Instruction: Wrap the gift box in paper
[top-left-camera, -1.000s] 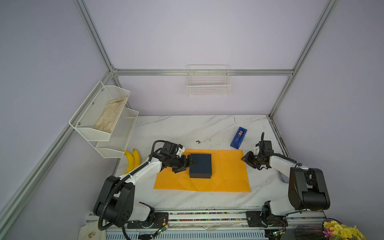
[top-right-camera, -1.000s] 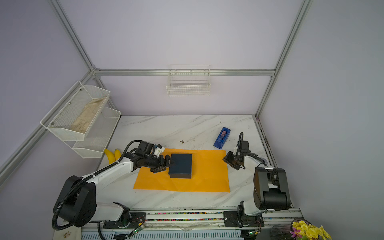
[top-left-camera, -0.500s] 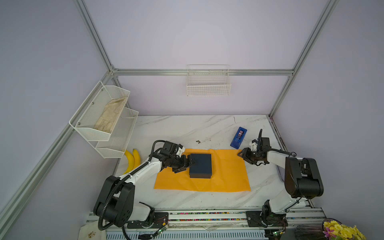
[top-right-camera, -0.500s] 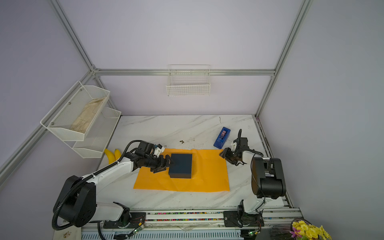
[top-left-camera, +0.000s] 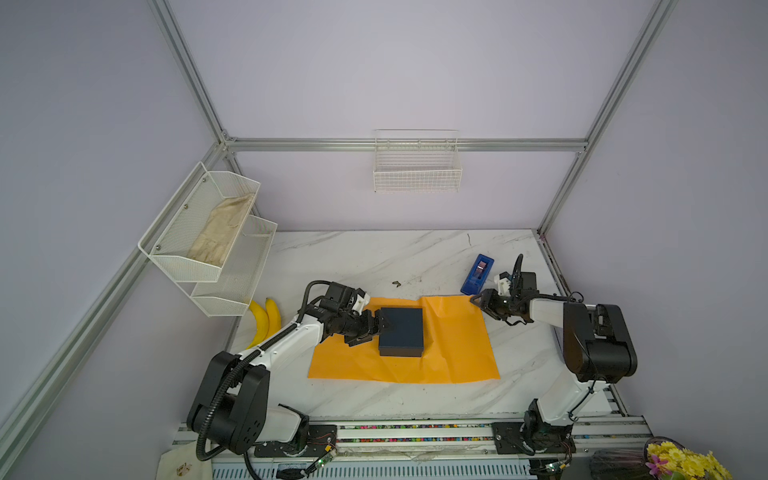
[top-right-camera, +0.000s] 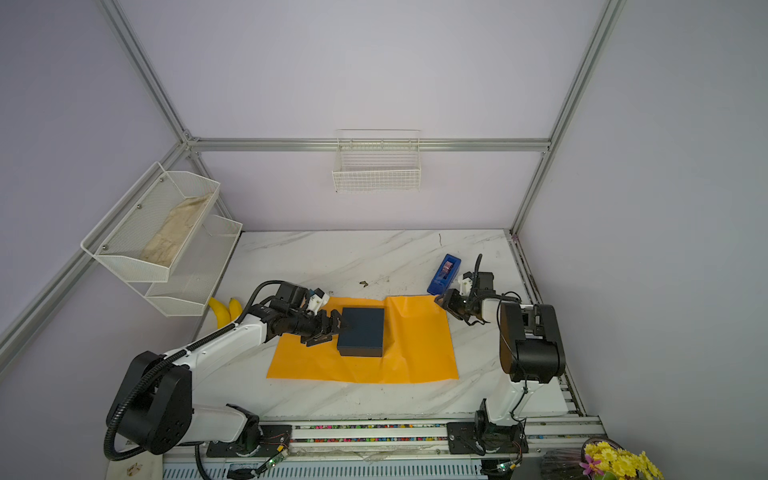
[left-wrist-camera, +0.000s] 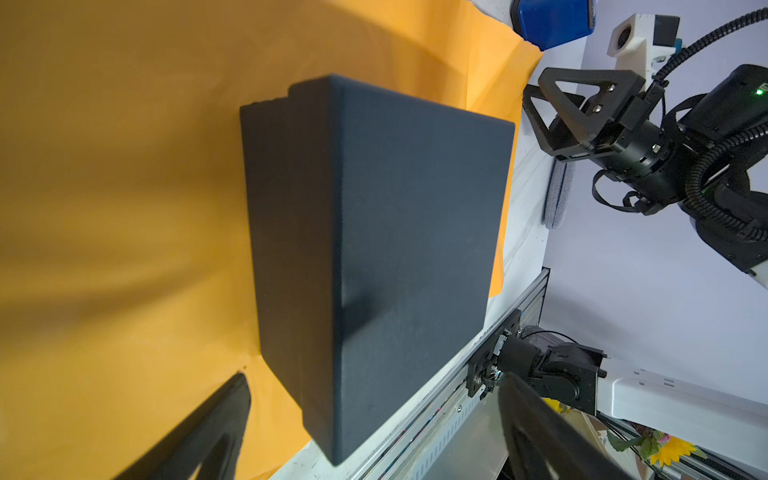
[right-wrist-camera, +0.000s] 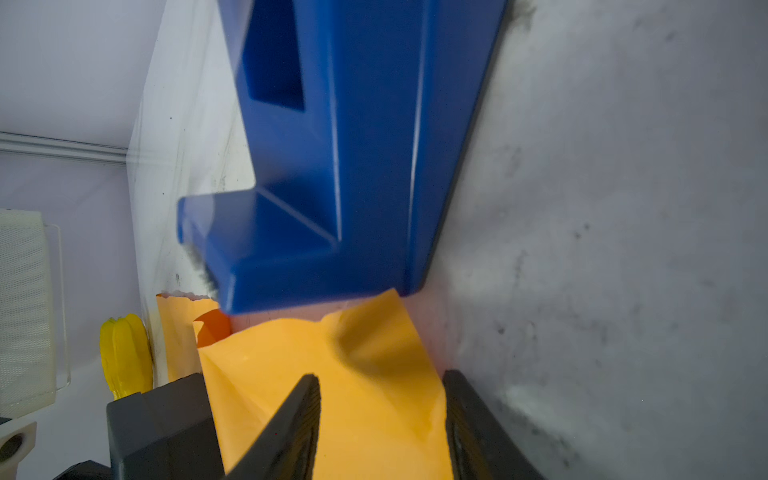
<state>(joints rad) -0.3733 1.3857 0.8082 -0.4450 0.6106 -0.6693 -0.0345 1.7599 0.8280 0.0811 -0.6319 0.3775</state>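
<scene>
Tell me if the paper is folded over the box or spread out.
Spread out: the paper lies nearly flat on the table; the box sits on it, top uncovered.

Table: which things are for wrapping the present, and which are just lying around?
For the job: box, paper, probably the tape dispenser.
Just lying about: bananas, wall basket, shelf with a cloth, flowers.
</scene>
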